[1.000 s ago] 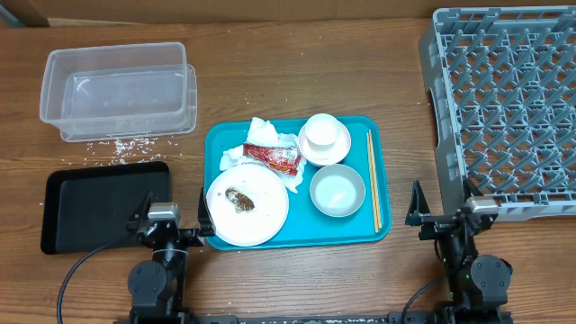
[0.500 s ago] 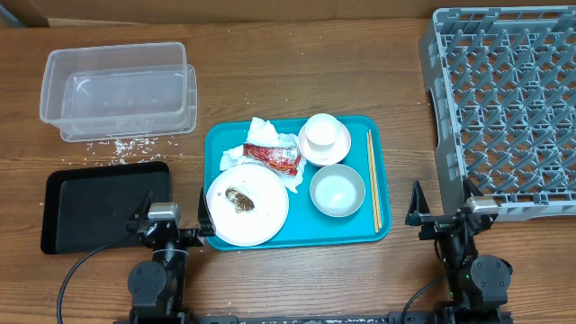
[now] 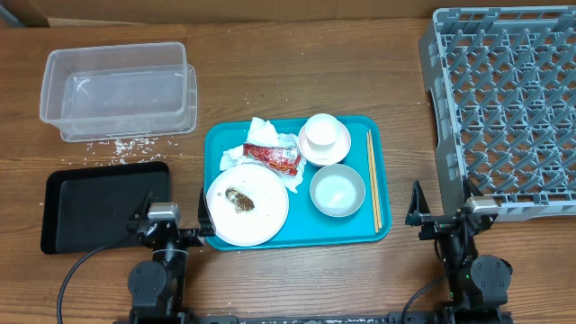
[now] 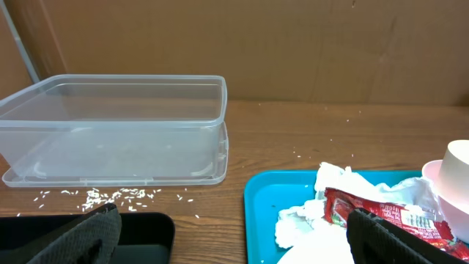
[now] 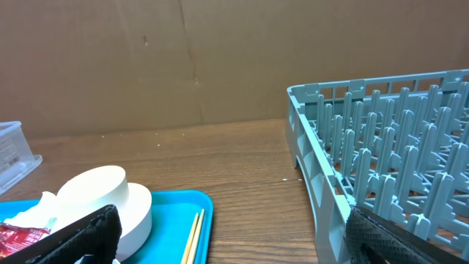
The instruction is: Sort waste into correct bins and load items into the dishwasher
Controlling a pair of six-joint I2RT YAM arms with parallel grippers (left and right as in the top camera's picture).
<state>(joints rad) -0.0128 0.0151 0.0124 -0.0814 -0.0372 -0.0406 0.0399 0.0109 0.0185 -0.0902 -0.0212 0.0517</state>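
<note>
Napkin (image 3: 261, 133): lies crumpled at back-left of teal tray (image 3: 360, 227), touching red wrapper (image 3: 273, 157). Food scrap (image 3: 241, 200): sits on white plate (image 3: 268, 214), front-left in same tray. Bowl (image 3: 337, 191) and cup (image 3: 324, 138): stand right of plate, with chopsticks (image 3: 373, 180) along tray's right edge. Rice grains (image 3: 121, 144): scattered on table (image 3: 315, 72) between clear tub (image 3: 117, 56) and black tray (image 3: 90, 211). Rack (image 3: 504, 99): far right. Left tool (image 3: 173, 216), right tool (image 3: 441, 211): spread wide, gripping nothing, at near table edge.
</note>
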